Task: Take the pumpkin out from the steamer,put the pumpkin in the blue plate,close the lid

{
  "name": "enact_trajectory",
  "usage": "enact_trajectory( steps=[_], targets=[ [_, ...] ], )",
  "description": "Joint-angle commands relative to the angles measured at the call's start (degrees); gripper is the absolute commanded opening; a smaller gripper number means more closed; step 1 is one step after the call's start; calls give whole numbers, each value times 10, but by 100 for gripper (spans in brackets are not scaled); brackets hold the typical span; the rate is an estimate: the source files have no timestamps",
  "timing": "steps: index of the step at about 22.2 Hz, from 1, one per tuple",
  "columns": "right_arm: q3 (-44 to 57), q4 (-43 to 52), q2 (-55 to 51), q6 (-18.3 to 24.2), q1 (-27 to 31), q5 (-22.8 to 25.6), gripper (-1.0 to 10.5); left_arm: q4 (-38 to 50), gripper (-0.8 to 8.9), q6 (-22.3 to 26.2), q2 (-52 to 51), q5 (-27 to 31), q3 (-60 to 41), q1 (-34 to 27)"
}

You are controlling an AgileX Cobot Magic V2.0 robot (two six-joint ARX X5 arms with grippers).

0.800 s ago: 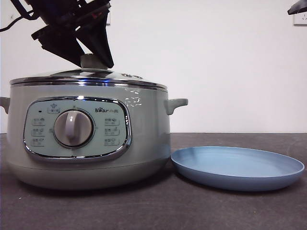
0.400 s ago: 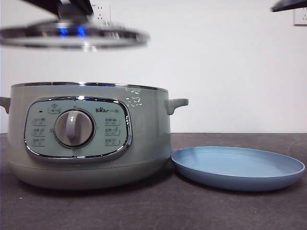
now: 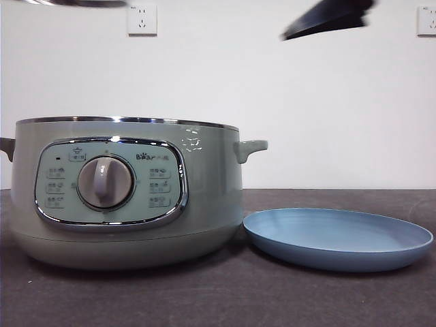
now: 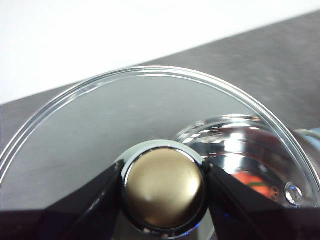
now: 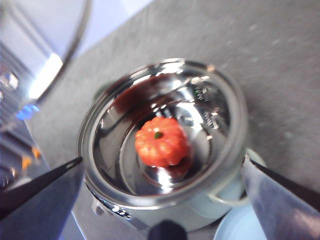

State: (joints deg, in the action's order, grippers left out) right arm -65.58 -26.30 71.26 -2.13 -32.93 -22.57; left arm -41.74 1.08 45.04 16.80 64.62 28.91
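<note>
The steamer [image 3: 126, 194] stands open at the left of the table. The pumpkin [image 5: 161, 141] sits upright in the middle of its shiny inner bowl, hidden in the front view. My left gripper [image 4: 164, 175] is shut on the knob of the lid [image 4: 100, 125] and holds it high above the steamer. Only the lid's rim [image 3: 75, 3] shows at the front view's top edge. My right gripper [image 5: 162, 160] is open wide and empty, high above the steamer [image 5: 235, 110], and shows as a black tip [image 3: 327, 17]. The blue plate [image 3: 337, 238] lies empty right of the steamer.
The dark table [image 3: 218, 300] runs in front of the pot and plate. A white wall with two sockets [image 3: 142, 19] stands behind. The plate's edge [image 5: 240, 225] touches or nearly touches the steamer's base.
The lid has risen off the steamer and gone up almost out of the front view. The right gripper has moved left from the top right corner toward the pot.
</note>
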Motion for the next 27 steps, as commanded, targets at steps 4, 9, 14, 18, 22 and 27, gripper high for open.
enact_trajectory(
  steps=[4,9,14,18,22,27],
  targets=[
    [-150,-89,150,82,-78,72,575,-17,-8,8,-63,76,4,0],
    [-344,-215,325,97,-119,120,572,-54,-8,7,-90,104,4,0],
    [-407,-220,437,125,-157,175,572,-60,-8,7,-89,102,4,0],
    [-407,-210,484,126,-162,173,572,-63,-8,7,-89,102,4,0],
    [-407,-204,510,126,-162,167,563,-63,-8,7,-89,102,4,0],
    [-407,-205,524,126,-167,170,-34,-63,-8,7,-89,102,4,0]
  ],
)
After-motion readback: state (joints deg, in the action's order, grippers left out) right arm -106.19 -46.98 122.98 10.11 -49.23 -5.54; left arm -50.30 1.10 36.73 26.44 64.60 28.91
